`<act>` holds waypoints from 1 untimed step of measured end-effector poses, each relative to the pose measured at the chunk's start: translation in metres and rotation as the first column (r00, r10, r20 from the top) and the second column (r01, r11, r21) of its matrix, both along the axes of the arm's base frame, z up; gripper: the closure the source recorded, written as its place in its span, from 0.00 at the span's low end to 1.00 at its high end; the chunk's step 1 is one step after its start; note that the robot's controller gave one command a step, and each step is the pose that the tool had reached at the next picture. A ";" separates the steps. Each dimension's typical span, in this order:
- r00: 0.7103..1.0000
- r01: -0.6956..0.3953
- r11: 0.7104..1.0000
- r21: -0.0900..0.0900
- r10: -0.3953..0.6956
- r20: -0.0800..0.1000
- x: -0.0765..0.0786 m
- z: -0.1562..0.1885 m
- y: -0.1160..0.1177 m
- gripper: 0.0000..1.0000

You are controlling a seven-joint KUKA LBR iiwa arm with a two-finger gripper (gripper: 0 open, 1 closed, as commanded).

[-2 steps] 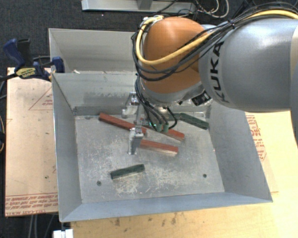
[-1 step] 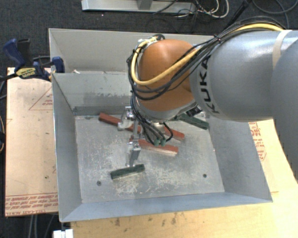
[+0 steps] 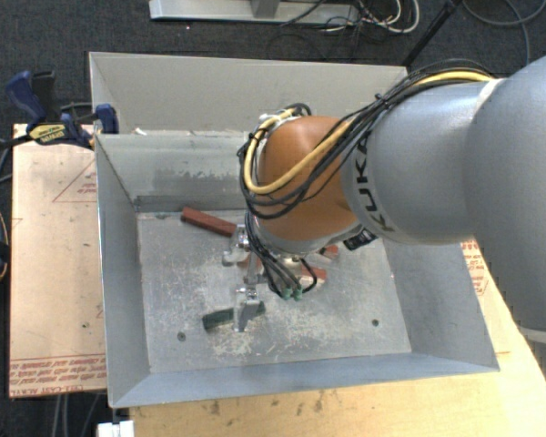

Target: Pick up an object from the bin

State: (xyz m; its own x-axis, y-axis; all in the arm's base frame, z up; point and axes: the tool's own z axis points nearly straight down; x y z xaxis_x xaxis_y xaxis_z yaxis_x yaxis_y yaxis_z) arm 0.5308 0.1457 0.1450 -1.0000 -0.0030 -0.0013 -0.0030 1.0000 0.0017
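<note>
Arm (image 3: 455, 153) over bin (image 3: 118, 271) | red-brown stick (image 3: 205, 218) by back wall | dark block (image 3: 220, 320) mid-floor

We see a thick, smooth grey arm (image 3: 464, 153) with a soft sheen at the right of the frame, with black KUKA lettering (image 3: 368, 188) on its side. Its wrist, near the centre, wears a rounded orange cover (image 3: 300, 189). Yellow and black cables (image 3: 255, 167) run along the arm and loop around that cover. Thinner dark wires (image 3: 287, 280) with green ends show beneath, above the small silvery metal claw (image 3: 247, 309).
</note>
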 end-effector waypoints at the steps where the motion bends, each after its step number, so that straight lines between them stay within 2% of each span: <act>1: 0.989 -0.149 0.989 0.003 0.149 0.017 0.012 -0.068 -0.009 1.00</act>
State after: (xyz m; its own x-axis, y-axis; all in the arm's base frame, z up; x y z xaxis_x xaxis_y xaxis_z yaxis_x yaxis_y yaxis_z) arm 0.5424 0.1371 0.0775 -0.9882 -0.1518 -0.0184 -0.1519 0.9884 0.0042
